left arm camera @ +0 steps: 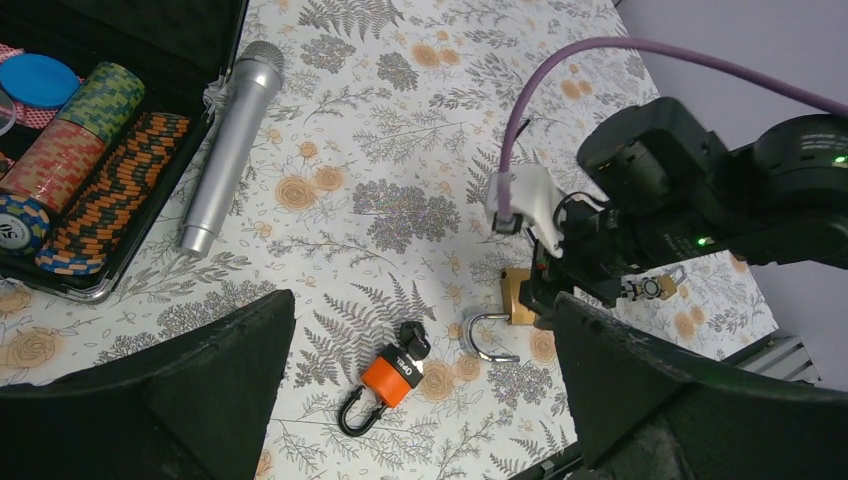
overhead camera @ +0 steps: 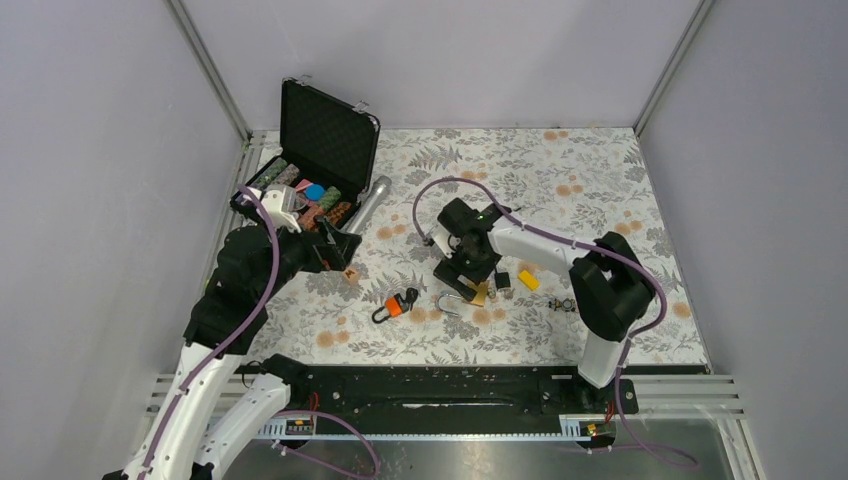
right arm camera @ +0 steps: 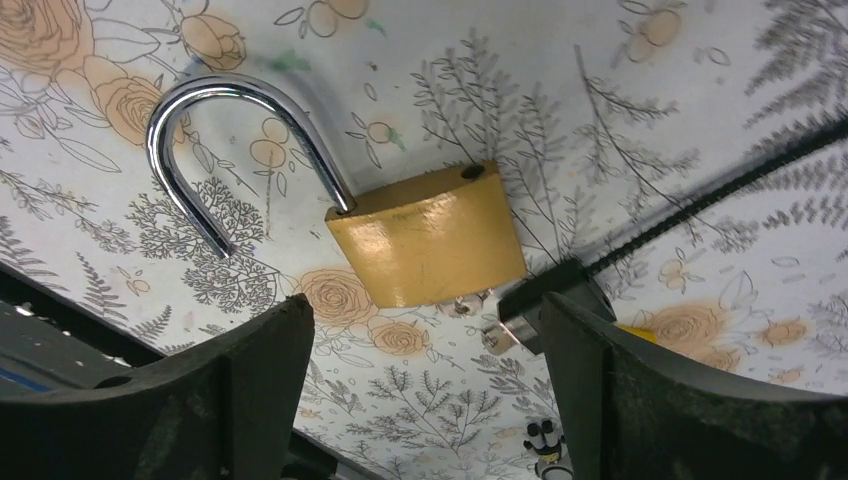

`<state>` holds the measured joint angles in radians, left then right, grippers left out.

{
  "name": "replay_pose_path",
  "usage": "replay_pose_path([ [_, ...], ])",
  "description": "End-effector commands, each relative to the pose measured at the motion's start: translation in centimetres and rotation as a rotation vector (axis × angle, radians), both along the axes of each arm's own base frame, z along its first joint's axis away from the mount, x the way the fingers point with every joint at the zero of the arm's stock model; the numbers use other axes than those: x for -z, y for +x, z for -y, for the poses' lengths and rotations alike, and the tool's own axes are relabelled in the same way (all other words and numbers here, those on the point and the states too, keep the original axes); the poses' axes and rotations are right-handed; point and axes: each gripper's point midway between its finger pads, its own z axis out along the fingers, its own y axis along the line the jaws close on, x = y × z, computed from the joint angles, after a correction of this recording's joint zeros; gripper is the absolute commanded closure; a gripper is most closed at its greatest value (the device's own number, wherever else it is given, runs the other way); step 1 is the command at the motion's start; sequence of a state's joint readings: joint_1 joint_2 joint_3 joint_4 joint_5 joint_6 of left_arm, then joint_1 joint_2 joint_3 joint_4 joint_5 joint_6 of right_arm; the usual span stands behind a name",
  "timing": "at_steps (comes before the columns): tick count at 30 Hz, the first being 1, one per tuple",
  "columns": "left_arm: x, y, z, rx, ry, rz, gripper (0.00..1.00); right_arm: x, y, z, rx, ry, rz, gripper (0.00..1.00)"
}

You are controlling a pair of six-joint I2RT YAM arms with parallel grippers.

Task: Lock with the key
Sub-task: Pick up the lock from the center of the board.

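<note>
A brass padlock (right arm camera: 420, 235) lies flat on the floral cloth with its steel shackle (right arm camera: 200, 130) swung open. A small black piece with a long black cable rests by the padlock's bottom edge; I cannot tell whether any part of it sits in the keyhole. My right gripper (right arm camera: 425, 400) hovers open just above the padlock (overhead camera: 478, 292), holding nothing. An orange padlock (left arm camera: 398, 372) with a black shackle and a black key (left arm camera: 414, 338) in its base lies to the left of the brass one. My left gripper (left arm camera: 420, 400) is open, raised to the left of the orange padlock (overhead camera: 394, 306).
An open black case (overhead camera: 325, 135) with poker chips (left arm camera: 110, 190) stands at the back left. A silver microphone (left arm camera: 228, 145) lies beside it. A yellow piece (overhead camera: 528, 280) and a small metal object (overhead camera: 560, 303) lie right of the brass padlock.
</note>
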<state>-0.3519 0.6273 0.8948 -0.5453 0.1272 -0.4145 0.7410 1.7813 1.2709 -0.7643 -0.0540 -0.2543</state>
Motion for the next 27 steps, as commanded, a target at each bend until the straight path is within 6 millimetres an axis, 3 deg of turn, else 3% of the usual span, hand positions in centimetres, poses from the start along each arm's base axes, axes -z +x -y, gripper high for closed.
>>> replay_pose_path([
  [1,-2.1,0.3,0.1,0.010,-0.008,0.069,0.01,0.4,0.1,0.1,-0.147,-0.098,0.021,0.11],
  [12,-1.9,0.1,0.1,0.027,0.020,0.071,0.01,2.2,1.0,-2.0,-0.212,-0.069,-0.004,0.10],
  [21,-1.9,-0.1,0.1,0.036,0.026,0.070,0.01,3.9,0.4,-2.1,-0.208,-0.076,-0.044,0.10],
  [25,-1.8,-0.2,0.2,0.041,0.025,0.068,0.01,4.2,0.6,-1.9,-0.188,-0.083,-0.028,0.17],
  [27,-1.7,-0.2,0.2,0.043,0.024,0.066,0.01,4.1,1.0,-1.8,-0.163,-0.087,-0.005,0.27],
])
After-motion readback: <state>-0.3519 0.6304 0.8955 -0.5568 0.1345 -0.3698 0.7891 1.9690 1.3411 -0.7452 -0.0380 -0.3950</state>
